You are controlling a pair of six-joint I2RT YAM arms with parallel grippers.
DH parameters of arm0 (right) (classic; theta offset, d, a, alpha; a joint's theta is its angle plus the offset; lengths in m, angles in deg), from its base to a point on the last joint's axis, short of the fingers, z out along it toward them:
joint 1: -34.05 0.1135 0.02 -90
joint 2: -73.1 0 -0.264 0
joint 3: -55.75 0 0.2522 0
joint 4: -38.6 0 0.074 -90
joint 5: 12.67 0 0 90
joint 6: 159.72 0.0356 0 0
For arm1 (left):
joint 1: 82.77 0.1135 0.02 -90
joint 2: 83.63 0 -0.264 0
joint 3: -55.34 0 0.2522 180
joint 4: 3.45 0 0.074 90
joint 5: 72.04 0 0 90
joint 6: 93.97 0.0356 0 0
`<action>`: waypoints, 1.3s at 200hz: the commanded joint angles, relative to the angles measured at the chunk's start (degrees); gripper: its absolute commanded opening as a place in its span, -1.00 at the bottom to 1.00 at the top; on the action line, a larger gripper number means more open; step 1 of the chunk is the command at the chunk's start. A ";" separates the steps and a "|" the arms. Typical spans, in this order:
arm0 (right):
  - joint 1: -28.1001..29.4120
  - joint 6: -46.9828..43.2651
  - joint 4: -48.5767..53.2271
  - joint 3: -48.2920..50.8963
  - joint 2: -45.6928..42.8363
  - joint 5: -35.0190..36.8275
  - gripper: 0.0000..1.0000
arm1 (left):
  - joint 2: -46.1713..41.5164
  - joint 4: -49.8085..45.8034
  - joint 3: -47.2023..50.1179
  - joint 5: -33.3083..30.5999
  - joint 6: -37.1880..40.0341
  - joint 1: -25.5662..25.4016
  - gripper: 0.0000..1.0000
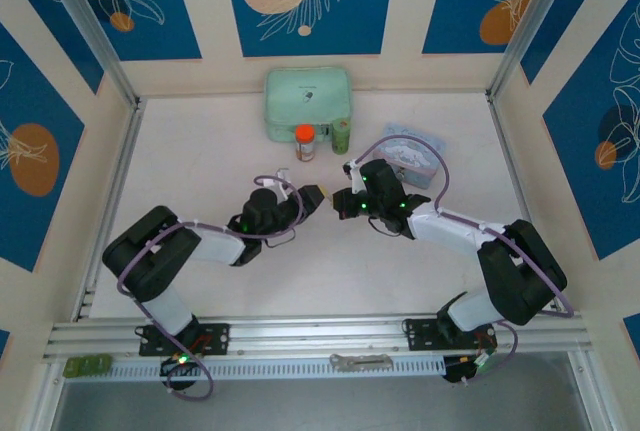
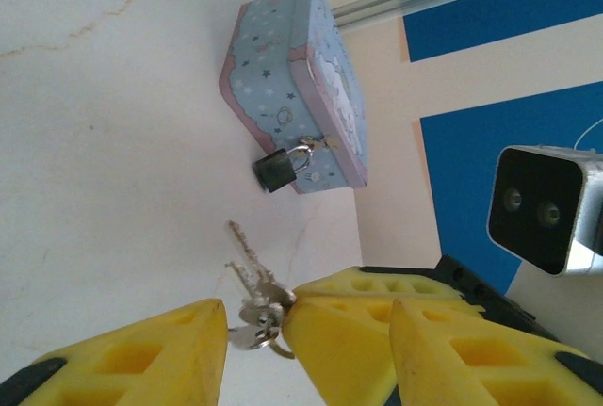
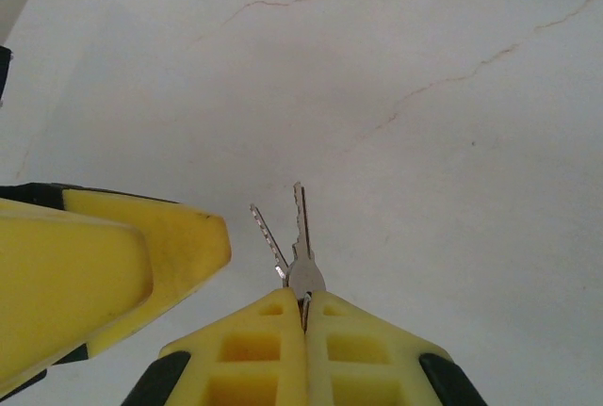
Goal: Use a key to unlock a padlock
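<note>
We look down on a white table (image 1: 200, 161) where two robot arms meet tip to tip near the middle. The right gripper (image 3: 303, 310) has its yellow jaws pressed together, clamped on the round head of the key (image 3: 301, 227), a small silvery key whose blade points away from the jaws over the bare tabletop. A second key (image 3: 268, 235) fans out just beside it from the same bunch. The left gripper (image 1: 314, 194) has its jaws standing apart, with nothing held between them. One of its yellow fingers (image 3: 122, 265) sits just left of the keys in the right wrist view, and we cannot tell whether it touches them. From the left wrist camera, beyond the keys, we see the padlock (image 2: 276, 170), small and dark with a silvery shackle. It hangs from the clasp on the front of a light-blue tin (image 2: 283, 57) and rests against the tin's side. The tin lies closed on the table near the right wall. A pale green case (image 1: 307, 101) and an orange-capped bottle (image 1: 305, 141) stand at the far side.
</note>
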 commanded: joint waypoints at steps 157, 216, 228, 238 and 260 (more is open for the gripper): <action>-0.47 3.20 -2.97 0.42 -2.47 -4.74 -1.00 | -0.66 -4.58 -2.86 -2.87 3.89 -0.52 0.00; -0.41 3.56 -3.29 0.02 -0.64 -5.51 -1.00 | -1.19 -3.29 -2.68 -2.97 3.39 -0.50 -0.14; -0.42 3.58 -3.22 -0.03 -0.48 -5.50 -1.00 | -1.20 -3.10 -2.68 -3.08 3.36 -0.52 -0.27; -0.42 3.58 -3.25 -0.02 -0.53 -5.41 -1.00 | -1.12 -3.07 -2.76 -2.93 3.33 -0.52 -0.30; -0.48 3.32 -3.19 -0.06 -0.74 -5.15 -1.00 | -0.85 -3.23 -2.94 -2.65 3.22 -0.49 -0.54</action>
